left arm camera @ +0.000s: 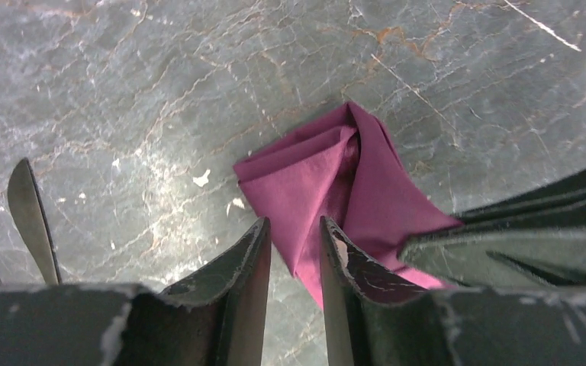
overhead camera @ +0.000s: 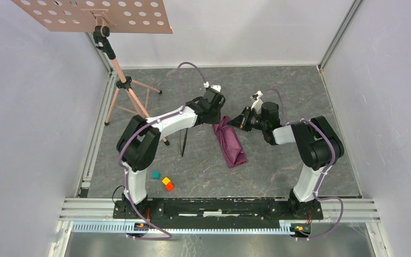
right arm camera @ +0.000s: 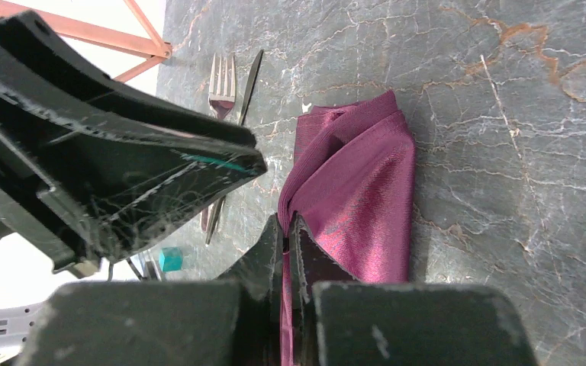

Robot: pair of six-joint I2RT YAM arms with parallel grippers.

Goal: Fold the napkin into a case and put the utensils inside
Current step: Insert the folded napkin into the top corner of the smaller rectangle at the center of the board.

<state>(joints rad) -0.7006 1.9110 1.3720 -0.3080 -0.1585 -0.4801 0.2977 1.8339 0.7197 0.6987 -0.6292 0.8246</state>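
The plum-purple napkin [overhead camera: 234, 147] lies folded into a long strip on the grey table, its far end bunched and raised. My right gripper [overhead camera: 235, 122] is shut on that end's edge; in the right wrist view the napkin [right arm camera: 362, 175] runs into the closed right gripper [right arm camera: 286, 226]. My left gripper [overhead camera: 218, 119] hovers beside it, jaws a little apart with nothing gripped; the left wrist view shows the left gripper [left arm camera: 295, 232] just above the napkin [left arm camera: 328, 171]. The fork [right arm camera: 221, 84] and knife [right arm camera: 249, 76] lie side by side left of the napkin; the utensils also show in the top view [overhead camera: 183, 140].
Teal [overhead camera: 155, 175], yellow [overhead camera: 166, 181] and orange [overhead camera: 169, 187] blocks sit near the left arm's base. A tripod stand [overhead camera: 126, 88] with a perforated board is at the back left. White walls enclose the table.
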